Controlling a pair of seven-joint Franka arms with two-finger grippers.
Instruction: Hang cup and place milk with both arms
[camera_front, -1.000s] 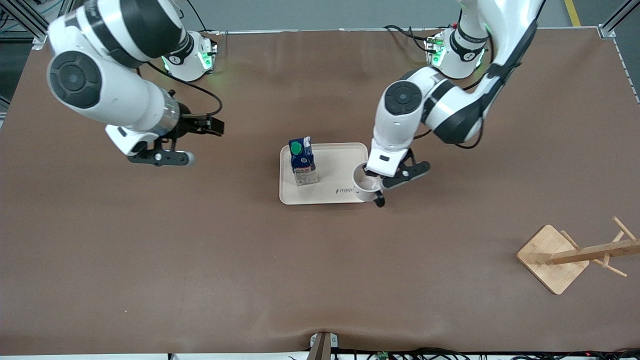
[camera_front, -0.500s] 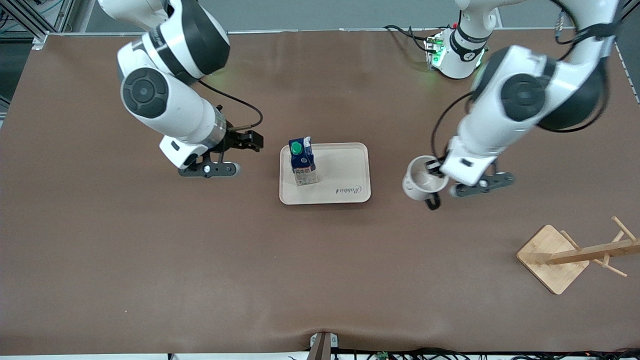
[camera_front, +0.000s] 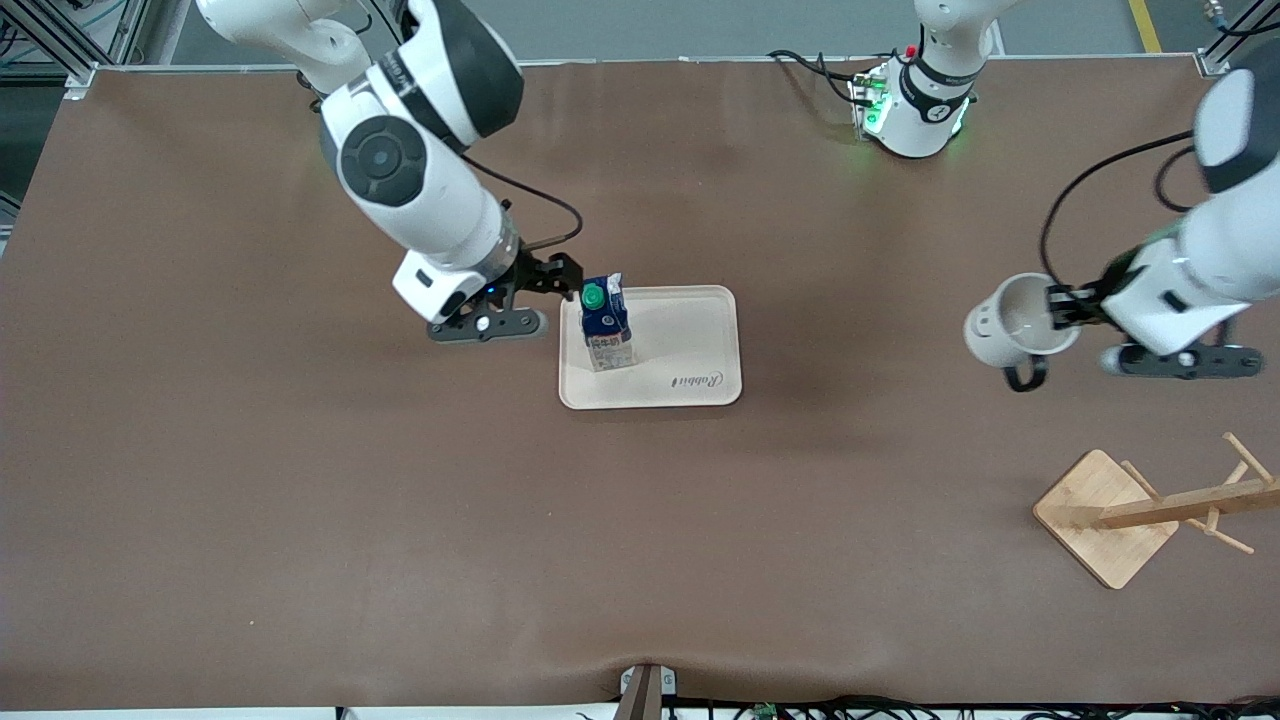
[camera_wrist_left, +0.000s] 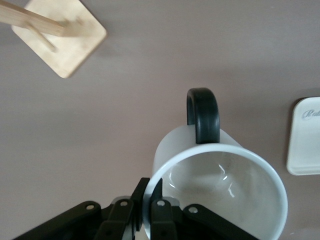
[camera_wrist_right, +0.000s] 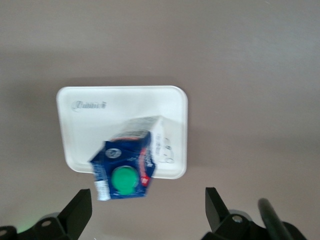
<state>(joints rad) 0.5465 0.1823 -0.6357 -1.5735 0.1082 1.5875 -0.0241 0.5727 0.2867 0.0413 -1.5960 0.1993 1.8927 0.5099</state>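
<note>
The white cup (camera_front: 1005, 325) with a black handle (camera_front: 1022, 377) hangs in the air, tilted, over the bare table between the tray and the rack. My left gripper (camera_front: 1063, 303) is shut on its rim. In the left wrist view the fingers (camera_wrist_left: 159, 197) pinch the cup's (camera_wrist_left: 220, 185) wall, handle (camera_wrist_left: 202, 114) pointing away. The milk (camera_front: 605, 322) stands upright on the beige tray (camera_front: 690, 345), at the tray's end toward the right arm. My right gripper (camera_front: 563, 280) is open well above the carton and a little to its side, not touching it. In the right wrist view the milk (camera_wrist_right: 125, 172) sits ahead of the open gripper (camera_wrist_right: 148, 202).
A wooden cup rack (camera_front: 1110, 515) with slanted pegs stands toward the left arm's end of the table, nearer to the front camera than the cup. It also shows in the left wrist view (camera_wrist_left: 62, 37). The brown table (camera_front: 400, 520) surrounds the tray.
My left gripper lifted the cup off the tray and carried it toward the left arm's end of the table. My right gripper moved from the right arm's end toward the milk.
</note>
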